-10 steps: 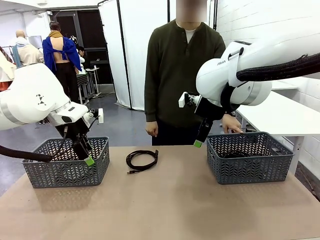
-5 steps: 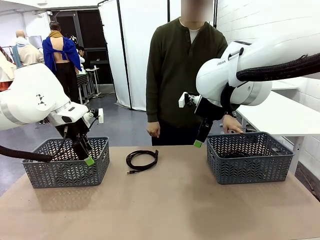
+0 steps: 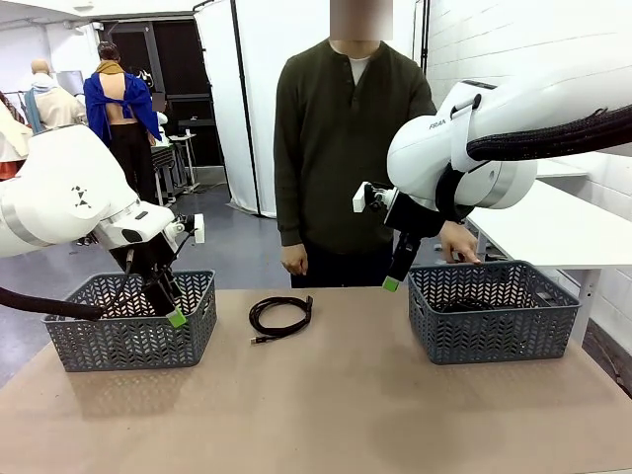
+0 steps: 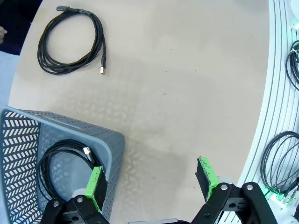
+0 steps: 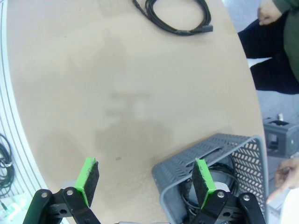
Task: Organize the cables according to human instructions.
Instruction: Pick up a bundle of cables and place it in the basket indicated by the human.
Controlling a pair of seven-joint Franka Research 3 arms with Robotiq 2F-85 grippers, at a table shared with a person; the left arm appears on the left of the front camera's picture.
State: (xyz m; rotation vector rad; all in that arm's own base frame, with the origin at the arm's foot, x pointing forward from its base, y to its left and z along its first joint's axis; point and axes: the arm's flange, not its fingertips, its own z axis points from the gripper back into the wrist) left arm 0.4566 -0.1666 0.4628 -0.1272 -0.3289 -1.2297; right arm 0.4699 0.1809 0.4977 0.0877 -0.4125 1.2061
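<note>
1. Tan bench [image 3: 326, 405] with a grey basket at each end, white screens and a few people way behind, so a pretty busy lab.
2. One coiled cable [image 3: 280, 316] lies loose on the bench, out ahead of both claws and roughly between them. Another coil [image 4: 65, 163] sits in the left basket [image 3: 133, 321], right under the left claw's finger, and there's a cord in the right basket [image 3: 494, 311] too, beneath the right claw.
3. Left claw [image 4: 152, 181] hangs wide with nothing in it, over its basket's near wall. Right claw [image 5: 145, 180] is the same: spread wide, empty, straddling its basket's corner.
4. The human [image 3: 346, 148] stands beyond the loose coil, one hand [image 3: 459, 243] just behind the right claw near that basket's rim.
5. What could go sideways, I reckon: dropping straight down clips a basket wall, a thin coil can slip or unravel if only one loop gets pinched, and that nearby hand could get bumped.
</note>
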